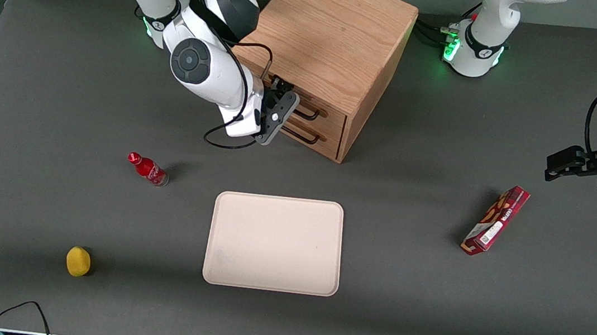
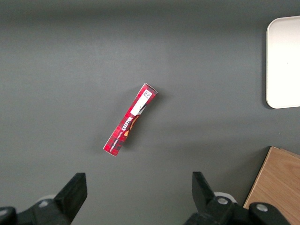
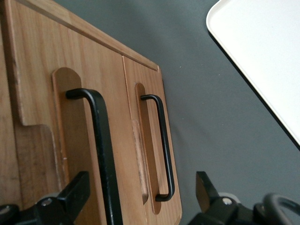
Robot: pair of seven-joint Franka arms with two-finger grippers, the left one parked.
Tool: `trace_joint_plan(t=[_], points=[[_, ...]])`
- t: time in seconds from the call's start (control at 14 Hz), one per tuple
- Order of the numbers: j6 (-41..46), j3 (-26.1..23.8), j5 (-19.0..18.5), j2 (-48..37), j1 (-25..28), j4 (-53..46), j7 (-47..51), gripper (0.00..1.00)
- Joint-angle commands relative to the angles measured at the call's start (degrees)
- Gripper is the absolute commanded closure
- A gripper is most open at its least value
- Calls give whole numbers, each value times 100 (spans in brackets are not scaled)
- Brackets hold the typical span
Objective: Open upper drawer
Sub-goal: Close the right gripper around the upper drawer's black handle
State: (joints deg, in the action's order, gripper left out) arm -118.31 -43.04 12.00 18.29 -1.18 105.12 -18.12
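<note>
The light oak cabinet (image 1: 331,31) stands at the back of the table, its two drawers facing the tray. The upper drawer (image 1: 336,121) looks shut, with its black wire handle (image 1: 309,114) just above the lower drawer's handle (image 1: 302,135). My right gripper (image 1: 284,98) is open, close in front of the drawer fronts at the working arm's end of the handles. In the right wrist view the gripper (image 3: 138,197) spans both handles: the upper drawer's handle (image 3: 101,154) runs near one finger (image 3: 70,197), and the lower handle (image 3: 164,150) is nearer the other.
A beige tray (image 1: 274,242) lies in the middle, nearer the front camera than the cabinet. A small red bottle (image 1: 148,169) and a yellow object (image 1: 78,261) lie toward the working arm's end. A red box (image 1: 496,220) lies toward the parked arm's end.
</note>
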Motion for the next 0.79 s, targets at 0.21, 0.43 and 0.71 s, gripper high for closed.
trace_joint_plan(t=[0.21, 0.43, 0.71], points=[[-412, 32, -83, -133, 118, 324, -87, 0], [-421, 41, -163, -80, 92, 290, -87, 0], [-412, 111, -373, 25, 30, 105, -95, 0]])
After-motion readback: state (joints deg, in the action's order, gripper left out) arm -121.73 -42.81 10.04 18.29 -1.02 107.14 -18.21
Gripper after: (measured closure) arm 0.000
